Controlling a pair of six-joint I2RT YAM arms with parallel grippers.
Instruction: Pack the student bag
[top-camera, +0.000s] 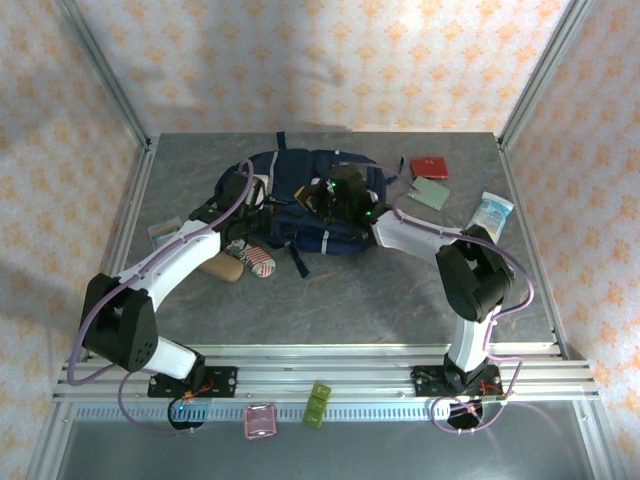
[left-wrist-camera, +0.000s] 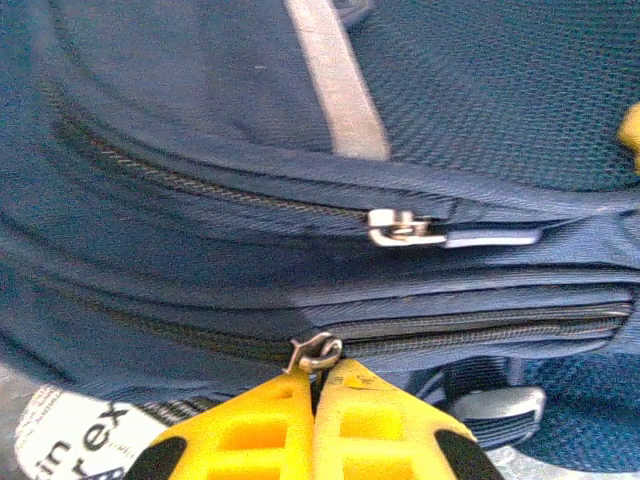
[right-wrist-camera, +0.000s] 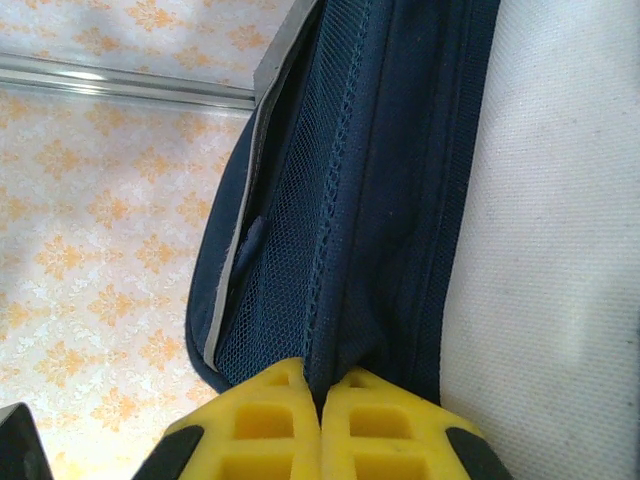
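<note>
Right at the tips of the left gripper (left-wrist-camera: 314, 380), whose yellow fingers are pressed flat together, sits the small metal lower zipper pull (left-wrist-camera: 315, 352). It looks pinched between them, though the tab itself is hidden by the pads. The student bag (top-camera: 300, 205) lies directly ahead of that gripper, its navy cloth taking up everything beyond the fingers. The zipper track (left-wrist-camera: 480, 328) runs crosswise to the tool, off to either side of it and not away from it. So I'd judge any pull has to travel sideways along that line, not forwards. I cannot tell from here which side of the pull is already closed. Farther out from the fingers, on a parallel track, sits an upper slider (left-wrist-camera: 400, 227) with a flat silvery tab. Past that, a pale stripe (left-wrist-camera: 335, 80) crosses the tight woven nylon. The right gripper (right-wrist-camera: 320, 380) is closed as well, nipping a fold of the bag's navy fabric that rises straight ahead of it. To its left is open mesh (right-wrist-camera: 270, 300) edged by a stitched seam, and to its right a coarse grey-white canvas panel (right-wrist-camera: 560, 250). The left arm is the one on the zipper, and the right seems placed to hold the cloth taut against it. It is all soft, floppy material that I'd expect to bunch if dragged unbraced.
</note>
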